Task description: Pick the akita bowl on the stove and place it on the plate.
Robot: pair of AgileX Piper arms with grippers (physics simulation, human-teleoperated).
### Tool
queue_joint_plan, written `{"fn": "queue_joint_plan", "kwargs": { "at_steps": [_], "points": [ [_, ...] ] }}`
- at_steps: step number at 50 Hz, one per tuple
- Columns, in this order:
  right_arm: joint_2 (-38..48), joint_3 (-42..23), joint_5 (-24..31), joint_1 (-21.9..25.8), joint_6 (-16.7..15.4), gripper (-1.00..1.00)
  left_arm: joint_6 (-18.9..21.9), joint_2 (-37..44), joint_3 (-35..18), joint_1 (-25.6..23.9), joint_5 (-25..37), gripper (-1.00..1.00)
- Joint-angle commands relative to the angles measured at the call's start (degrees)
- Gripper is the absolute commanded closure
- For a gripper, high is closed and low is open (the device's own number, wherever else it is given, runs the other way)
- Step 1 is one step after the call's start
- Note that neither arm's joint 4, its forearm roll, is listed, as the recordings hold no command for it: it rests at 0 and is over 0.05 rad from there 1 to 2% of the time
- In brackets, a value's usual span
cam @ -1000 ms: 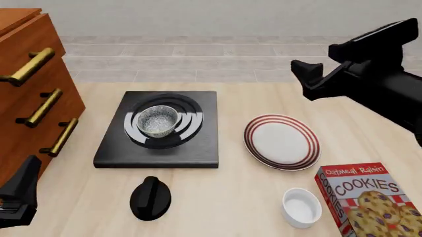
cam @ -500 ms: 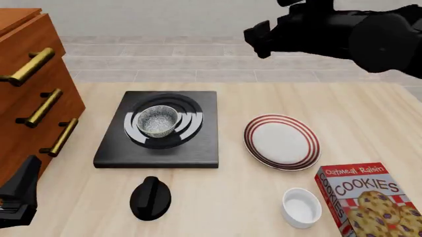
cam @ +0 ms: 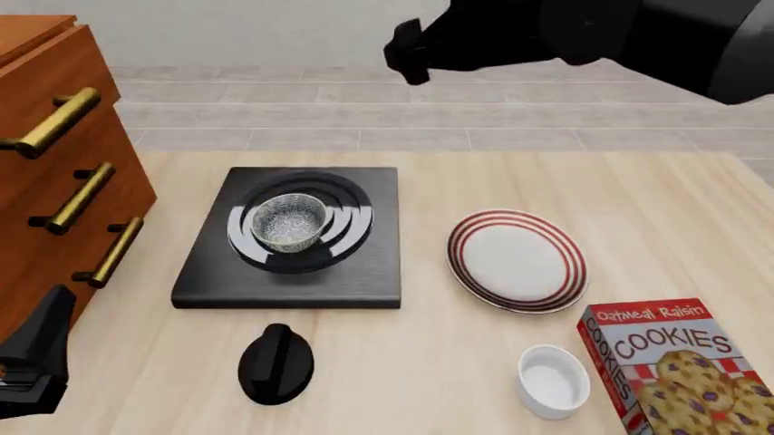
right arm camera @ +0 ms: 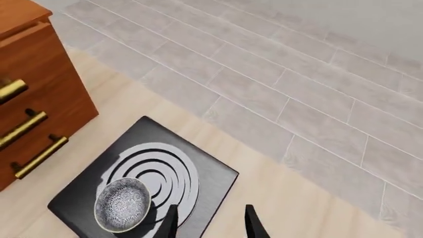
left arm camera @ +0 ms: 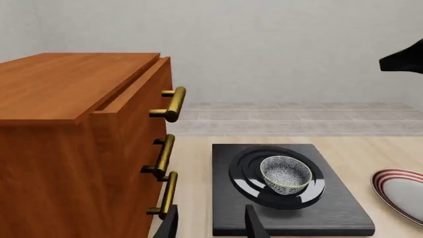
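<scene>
The akita bowl [cam: 288, 220] sits upright on the burner rings of the stove [cam: 362, 263], a black slab left of the table's middle. It also shows in the left wrist view, bowl [left arm camera: 286, 173] on stove [left arm camera: 330, 208], and in the right wrist view, bowl [right arm camera: 122, 204] on stove [right arm camera: 211, 173]. The red-ringed plate [cam: 517, 260] lies to the stove's right, bare. My right gripper [cam: 405, 53] hangs high above the stove's far edge, open [right arm camera: 210, 223], holding nothing. Low at the near left corner, my left gripper [cam: 36, 362] stays open [left arm camera: 211, 225] and empty.
A wooden drawer cabinet [cam: 61, 172] with brass handles stands at the left edge. A black knob [cam: 275, 362] lies in front of the stove. Near the right front are a plain white small bowl [cam: 553, 381] and a cookie box [cam: 677, 367].
The right arm has swung up and to the left across the top of the front view, from over the plate side to above the stove. The left arm and the objects have not moved.
</scene>
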Motion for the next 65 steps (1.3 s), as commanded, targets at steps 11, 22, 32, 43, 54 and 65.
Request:
{"fn": "queue_joint_plan", "kwargs": {
  "at_steps": [11, 22, 32, 43, 54, 65],
  "points": [
    [8.85, -8.76, 4.46, 3.77, 2.5, -1.0, 0.0, 0.0, 0.0, 0.0, 0.0, -1.0],
    [11.48, -9.88, 3.78, 6.52, 4.28, -1.0, 0.0, 0.0, 0.0, 0.0, 0.0, -1.0],
    [13.5, -10.16, 3.11, 7.24, 5.16, -1.0, 0.0, 0.0, 0.0, 0.0, 0.0, -1.0],
    [16.51, -11.54, 2.51, 8.17, 6.06, -1.0, 0.0, 0.0, 0.0, 0.0, 0.0, -1.0],
    [19.54, -12.06, 1.74, 8.82, 6.98, -1.0, 0.0, 0.0, 0.0, 0.0, 0.0, -1.0],
    [21.82, -13.25, 1.99, 9.09, 7.04, -1.0, 0.0, 0.0, 0.0, 0.0, 0.0, -1.0]
  ]
}}
